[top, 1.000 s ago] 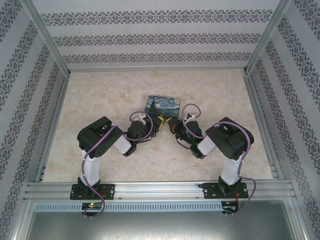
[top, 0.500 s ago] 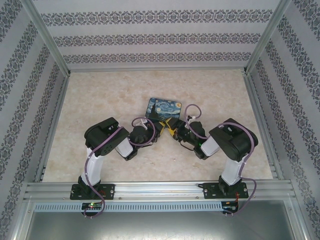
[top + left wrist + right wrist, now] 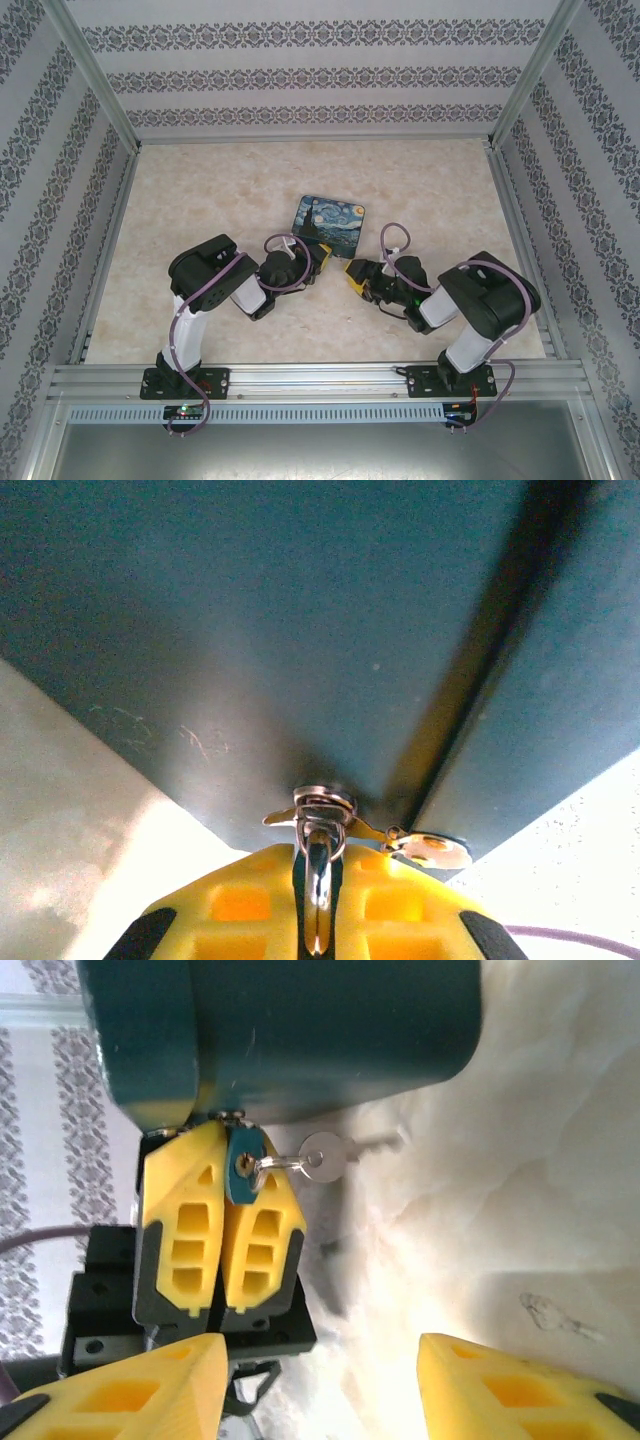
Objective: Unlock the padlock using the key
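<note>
Enclosing the pale marbled tabletop stand walls of patterned stripes.

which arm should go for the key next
Right. Its gripper is open and faces the key, while the left gripper is shut on the padlock.

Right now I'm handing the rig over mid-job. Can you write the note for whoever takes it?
Left gripper: shut on the padlock, close by the tin.
Right gripper: open, empty, facing the padlock across a gap.
Key: on a ring at the padlock's teal end, not gripped.
Done: padlock held. I cannot tell if it is unlocked.
Left: probably grip the key with the right gripper and turn it.
</note>
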